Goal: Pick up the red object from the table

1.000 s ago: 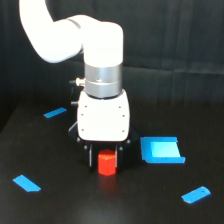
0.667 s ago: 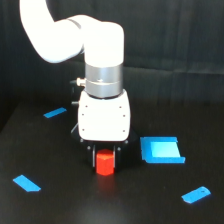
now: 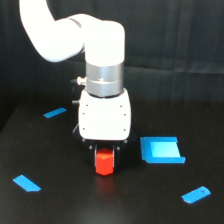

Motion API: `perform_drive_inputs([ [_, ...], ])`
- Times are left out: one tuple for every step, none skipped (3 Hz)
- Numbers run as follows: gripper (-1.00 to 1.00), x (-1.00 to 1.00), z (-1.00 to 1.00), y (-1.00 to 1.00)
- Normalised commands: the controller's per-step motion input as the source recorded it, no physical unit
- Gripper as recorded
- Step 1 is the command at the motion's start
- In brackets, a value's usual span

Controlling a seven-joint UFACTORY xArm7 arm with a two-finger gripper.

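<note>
In the exterior view, my white arm (image 3: 75, 35) comes in from the upper left and points straight down over the black surface (image 3: 60, 205), ending in a silver wrist ring (image 3: 104, 80) and a boxy white housing (image 3: 105, 117). My hand (image 3: 105, 152) sits directly below that housing, and the red block (image 3: 104, 163) is between its dark fingers, which hug it on both sides; I am clamped on the block. Only the top edge of the block is tucked under the housing, with most of its body showing below. Whether its base touches the surface or hangs just above it, I cannot tell from this angle. 4 blue pieces lie around me, all apart from the block: a large blue square (image 3: 161, 150) near my hand on the view's right, a small blue strip (image 3: 196, 195) further toward the lower right, another small strip (image 3: 26, 183) at the lower left, and a thin strip (image 3: 55, 112) at the left behind me.
</note>
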Motion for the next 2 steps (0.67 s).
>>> perform_drive_inputs([
  [-0.97, -0.16, 0.99, -0.02],
  [-0.98, -0.08, 0.95, -0.04],
])
